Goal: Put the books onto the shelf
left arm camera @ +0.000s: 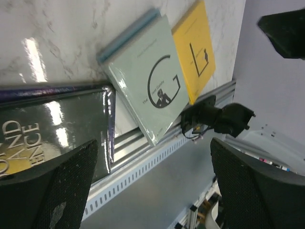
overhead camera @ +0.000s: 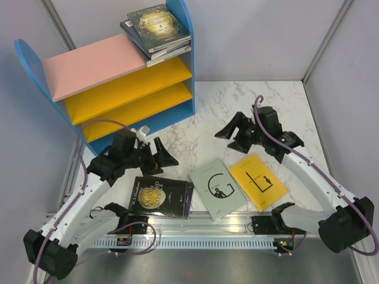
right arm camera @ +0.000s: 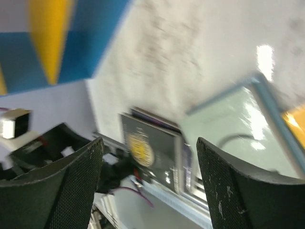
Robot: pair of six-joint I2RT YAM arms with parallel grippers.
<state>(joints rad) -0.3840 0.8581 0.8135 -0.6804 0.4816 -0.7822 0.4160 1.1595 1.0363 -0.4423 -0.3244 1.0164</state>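
Observation:
The shelf stands at the back left, with a stack of books on the right end of its pink top board. Three more books lie flat near the front rail. They are a black one with gold lettering, a pale grey one and a yellow one. A purple edge shows under the black book. My left gripper hangs open just behind the black book. My right gripper is open and empty behind the yellow book.
A slotted metal rail runs along the near table edge between the arm bases. Grey walls close in the table at the back and sides. The shelf's blue side panel shows blurred in the right wrist view.

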